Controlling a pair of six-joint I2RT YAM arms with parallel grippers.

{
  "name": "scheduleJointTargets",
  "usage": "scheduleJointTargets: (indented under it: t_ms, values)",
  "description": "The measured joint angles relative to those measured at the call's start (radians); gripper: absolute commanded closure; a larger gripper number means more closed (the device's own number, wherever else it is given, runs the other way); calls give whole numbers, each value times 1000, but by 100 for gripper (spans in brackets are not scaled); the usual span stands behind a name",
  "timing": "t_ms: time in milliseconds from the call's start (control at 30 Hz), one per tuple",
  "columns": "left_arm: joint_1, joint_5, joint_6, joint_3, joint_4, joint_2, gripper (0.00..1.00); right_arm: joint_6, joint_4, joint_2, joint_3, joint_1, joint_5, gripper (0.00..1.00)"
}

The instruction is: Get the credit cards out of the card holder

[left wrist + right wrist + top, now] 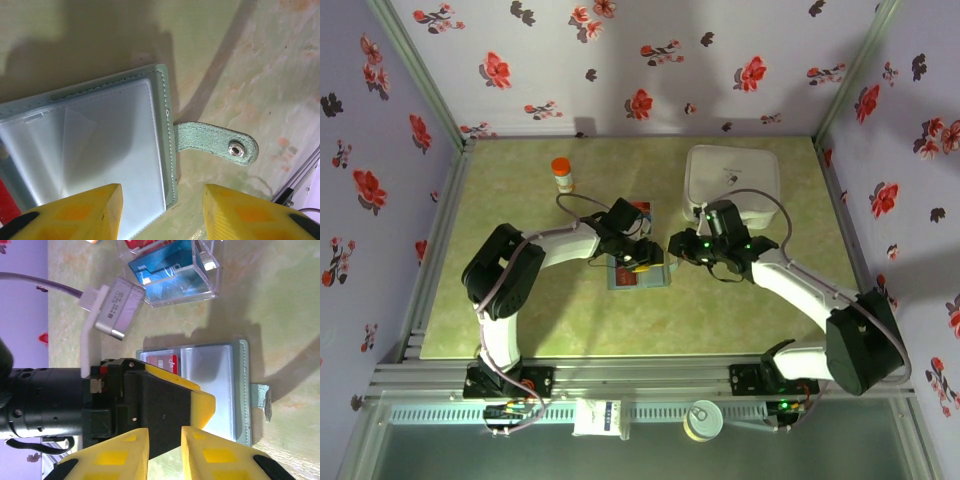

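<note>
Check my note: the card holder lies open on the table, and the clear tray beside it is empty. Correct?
No. The card holder does lie open on the table, but the clear tray is not empty: a blue card lies in it, as the right wrist view shows.

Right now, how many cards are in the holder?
1 that I can see: a red card tucked in the holder, next to the left tool. More may be hidden under that tool.
</note>
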Motion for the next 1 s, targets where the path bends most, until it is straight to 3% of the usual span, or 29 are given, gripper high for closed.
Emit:
scheduleJointTargets:
  t_ms: [400, 733, 1000]
  values:
    - [93, -33, 19, -114, -25, -196, 62, 10, 13, 187, 68, 59, -14, 77]
    - [181, -45, 50, -280, -42, -272, 79, 23, 29, 362, 200, 165, -19, 78]
    - [194, -44, 69, -303, -40, -272, 90, 37, 29, 445, 251, 186, -27, 79]
